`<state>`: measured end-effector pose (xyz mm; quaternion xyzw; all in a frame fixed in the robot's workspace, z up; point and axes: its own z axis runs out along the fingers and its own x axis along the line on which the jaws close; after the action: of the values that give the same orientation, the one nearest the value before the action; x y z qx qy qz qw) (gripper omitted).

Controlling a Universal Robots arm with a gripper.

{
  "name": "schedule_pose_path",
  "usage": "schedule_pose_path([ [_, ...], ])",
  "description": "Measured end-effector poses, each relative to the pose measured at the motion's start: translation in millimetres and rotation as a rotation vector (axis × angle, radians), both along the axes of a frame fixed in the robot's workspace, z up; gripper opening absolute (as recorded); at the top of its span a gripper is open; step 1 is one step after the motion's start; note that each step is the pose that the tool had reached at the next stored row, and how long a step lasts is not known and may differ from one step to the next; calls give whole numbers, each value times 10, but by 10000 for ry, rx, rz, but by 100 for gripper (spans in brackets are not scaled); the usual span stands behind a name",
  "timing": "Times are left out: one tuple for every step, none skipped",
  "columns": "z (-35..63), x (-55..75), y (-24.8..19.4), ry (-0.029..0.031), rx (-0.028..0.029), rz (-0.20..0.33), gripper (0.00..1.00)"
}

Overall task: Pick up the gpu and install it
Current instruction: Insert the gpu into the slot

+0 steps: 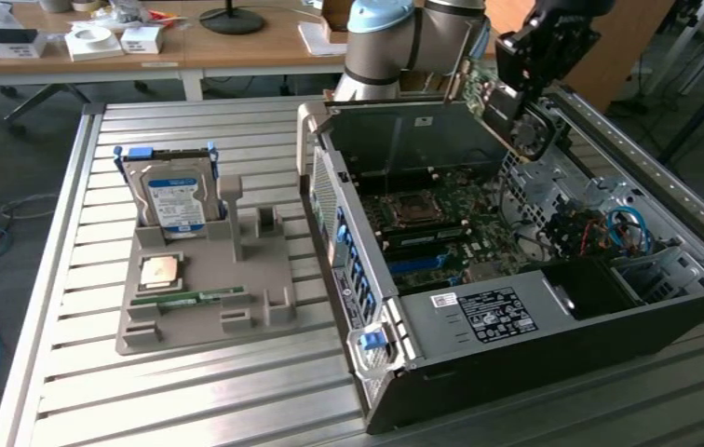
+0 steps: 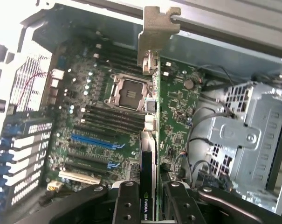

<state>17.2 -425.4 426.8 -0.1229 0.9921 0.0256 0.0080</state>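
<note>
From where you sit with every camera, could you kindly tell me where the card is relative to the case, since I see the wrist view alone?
Observer: The pincer holds the gpu over the far corner of the open case, towards the exterior view's right.
Operator: Thank you. Is anything standing beside the case?
Observer: Yes, a grey holder sits on the table at the exterior view's left, apart from the case.
Operator: Does it carry any parts?
Observer: A hard drive with a blue label stands upright at the holder's far end.
</note>
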Motion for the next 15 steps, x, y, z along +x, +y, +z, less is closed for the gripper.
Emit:
schedule_pose_path([
  [0,0,0,0,0,175,26],
  [-1,0,0,0,0,360,26],
  [-1,0,0,0,0,536,26],
  [-1,0,0,0,1,710,26],
  [-1,0,0,0,0,887,26],
  [-1,0,0,1,0,1060,26],
  [-1,0,0,0,0,1235,26],
  [-2,0,0,0,1,1408,26],
  [-2,0,0,1,0,1596,26],
  [-2,0,0,1,0,1767,26],
  [-2,0,0,0,1,1938,26],
  [-2,0,0,0,1,2106,26],
  [-2,0,0,0,0,2282,26],
  [-3,0,0,0,1,2465,26],
  [-2,0,0,0,0,2636,26],
])
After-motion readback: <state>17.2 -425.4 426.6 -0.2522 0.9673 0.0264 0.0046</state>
